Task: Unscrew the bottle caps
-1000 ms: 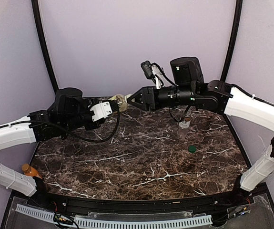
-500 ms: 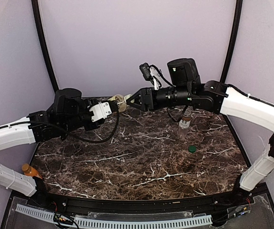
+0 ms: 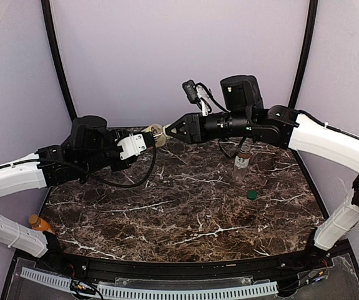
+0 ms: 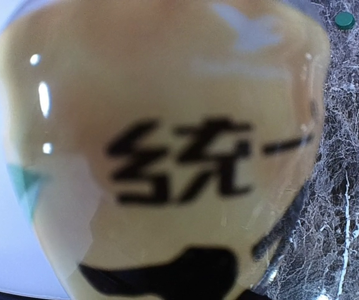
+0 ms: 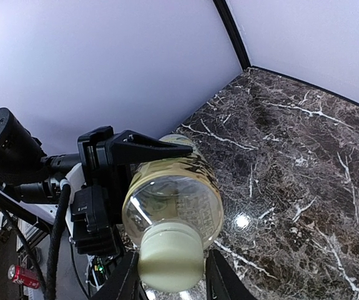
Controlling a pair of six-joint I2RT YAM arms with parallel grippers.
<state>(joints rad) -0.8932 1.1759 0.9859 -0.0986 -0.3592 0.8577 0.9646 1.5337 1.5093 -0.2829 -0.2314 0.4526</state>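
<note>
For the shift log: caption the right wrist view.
Right gripper clamps the pale cream cap of the yellow-labelled bottle held by the left gripper over marble table.

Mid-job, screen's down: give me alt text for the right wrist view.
A pale cream cap sits at bottom centre, flanked closely by the two fingers of the right gripper. Its yellow-labelled bottle lies sideways in the left gripper, above a dark marble table.
</note>
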